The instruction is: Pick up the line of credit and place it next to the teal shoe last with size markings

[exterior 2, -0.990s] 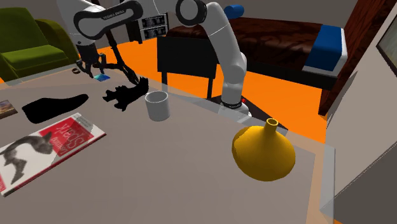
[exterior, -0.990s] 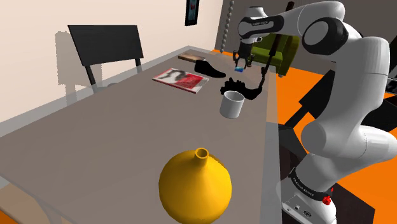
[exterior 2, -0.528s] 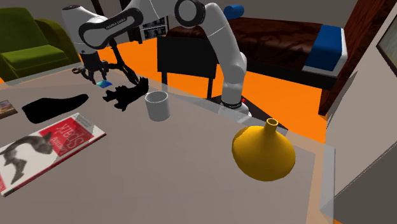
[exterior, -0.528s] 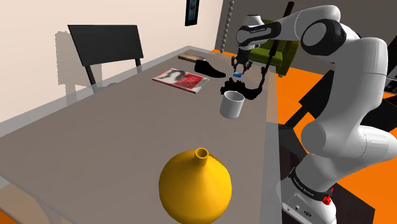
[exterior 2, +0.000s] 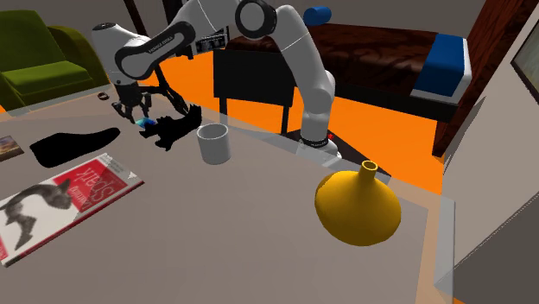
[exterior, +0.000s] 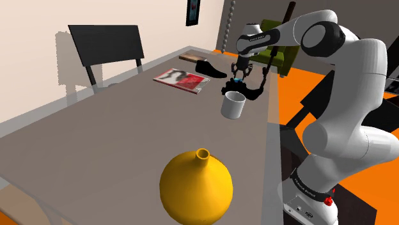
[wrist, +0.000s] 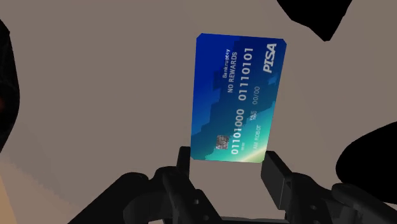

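A blue credit card (wrist: 238, 98) with white numbers is clasped at its lower end between the two black fingers of my gripper (wrist: 229, 170). The card (exterior: 238, 81) hangs low over the grey table (exterior: 115, 134), below the gripper (exterior: 238, 74). A shoe last (exterior: 208, 67), drawn black, lies farther back toward the shoulder view's left. In the second exterior view the card (exterior 2: 149, 123) and gripper (exterior 2: 136, 110) are well to the right of the last (exterior 2: 73, 145). A black irregular object (exterior 2: 175, 129) lies right beside the card.
A white mug (exterior: 234, 104) stands just in front of the black object (exterior: 248, 90). A red and white magazine (exterior: 182, 80) lies near the last, and a yellow vase (exterior: 195, 188) stands at the near end. A dark chair (exterior: 105, 43) stands beyond the table.
The gripper has come down with the card, from above the black object to low over the table beside it.
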Tool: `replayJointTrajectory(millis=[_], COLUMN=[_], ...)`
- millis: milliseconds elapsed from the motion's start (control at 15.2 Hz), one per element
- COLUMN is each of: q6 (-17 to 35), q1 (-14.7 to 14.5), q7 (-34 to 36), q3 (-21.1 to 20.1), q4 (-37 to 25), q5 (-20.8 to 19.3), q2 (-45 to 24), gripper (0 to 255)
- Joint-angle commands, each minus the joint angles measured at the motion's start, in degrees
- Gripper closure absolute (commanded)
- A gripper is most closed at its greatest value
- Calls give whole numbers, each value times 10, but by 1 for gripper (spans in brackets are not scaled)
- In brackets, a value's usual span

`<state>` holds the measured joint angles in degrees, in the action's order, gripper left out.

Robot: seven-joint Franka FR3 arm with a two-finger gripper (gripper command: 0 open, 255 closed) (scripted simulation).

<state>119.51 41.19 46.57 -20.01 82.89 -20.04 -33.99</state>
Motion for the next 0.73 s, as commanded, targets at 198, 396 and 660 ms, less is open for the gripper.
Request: replayJointTrajectory(millis=[198, 396, 660], q6=[18, 18, 18], q1=[-1, -1, -1], q7=[6, 6, 6], q3=[3, 3, 3], q4=[10, 10, 10], q5=[-5, -5, -5], q2=[-9, -9, -9], gripper=[255, 255, 0])
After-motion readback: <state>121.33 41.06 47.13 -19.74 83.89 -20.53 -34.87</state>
